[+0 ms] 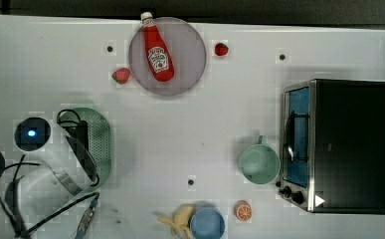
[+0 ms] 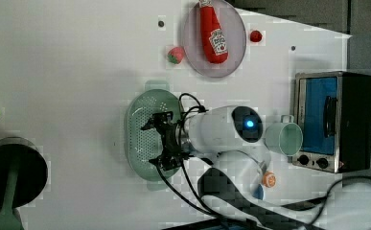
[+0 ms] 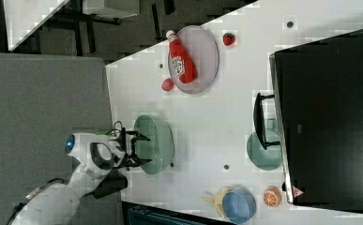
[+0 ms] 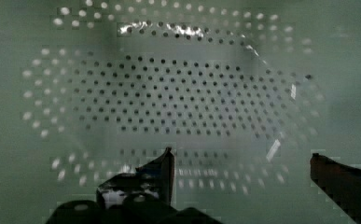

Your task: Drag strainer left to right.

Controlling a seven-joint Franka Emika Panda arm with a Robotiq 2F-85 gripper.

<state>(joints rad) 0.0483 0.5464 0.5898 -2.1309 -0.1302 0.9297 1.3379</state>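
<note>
The white table (image 1: 230, 124) carries the strainer (image 1: 103, 139), cup (image 1: 258, 162) and toaster oven (image 1: 346, 144). A plate (image 1: 190, 50), blue bowl (image 1: 207, 224) and toy fruits also rest on it.

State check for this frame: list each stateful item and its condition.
gripper: open, over the strainer bowl, holding nothing
strainer: upright on the table
ketchup bottle: lying on the plate
toaster oven: door closed
cup: upright
blue bowl: upright

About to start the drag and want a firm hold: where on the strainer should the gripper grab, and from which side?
Grip the strainer's thin rim wall, coming straight down from above. The bowl sits upright and open, far too wide to span. The open gripper hangs over it, so one finger can likely drop inside, one outside.
</note>
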